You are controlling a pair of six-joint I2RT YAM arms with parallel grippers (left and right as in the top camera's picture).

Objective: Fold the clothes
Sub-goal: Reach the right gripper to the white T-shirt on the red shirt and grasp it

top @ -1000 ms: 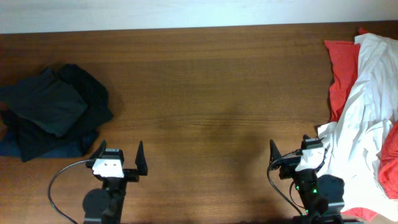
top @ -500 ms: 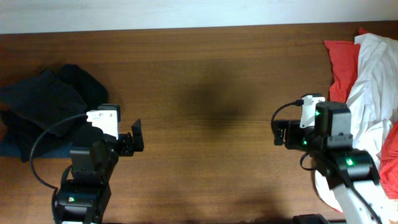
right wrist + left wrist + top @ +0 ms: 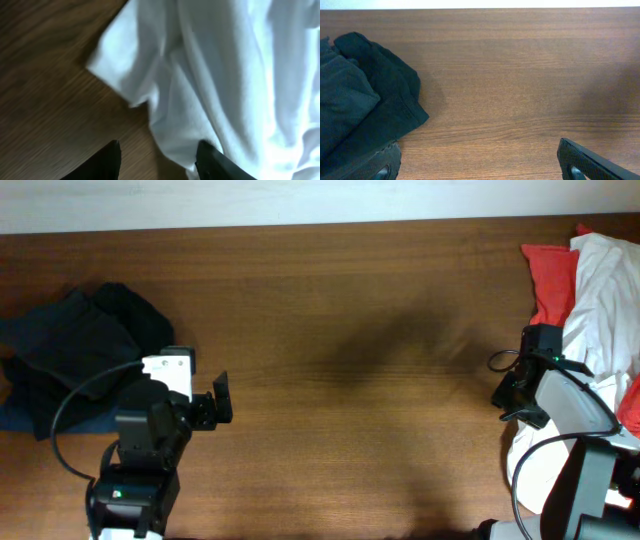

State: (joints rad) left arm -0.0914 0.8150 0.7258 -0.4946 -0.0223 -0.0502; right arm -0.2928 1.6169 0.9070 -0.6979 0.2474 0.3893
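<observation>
The white T-shirt (image 3: 598, 300) lies crumpled at the table's right edge, partly over a red T-shirt (image 3: 548, 280). In the right wrist view its lower edge and a sleeve-like corner (image 3: 225, 65) fill the upper right. My right gripper (image 3: 512, 395) is closing just at the shirt's left edge; in its own view (image 3: 159, 150) the right finger (image 3: 210, 160) is against the white cloth and the left one is over bare wood. It holds nothing. My left gripper (image 3: 190, 395) is open and empty over bare wood (image 3: 477, 162), far from the shirt.
A heap of black and navy garments (image 3: 80, 360) lies at the left, also in the left wrist view (image 3: 360, 95), just beside my left finger (image 3: 380, 162). The wooden table (image 3: 340, 330) runs between the two heaps. A white wall edges the far side.
The left arm has risen and the right one has come down. The right gripper has swung right, up to the white shirt's edge. The left arm moved forward a little and then held still.
</observation>
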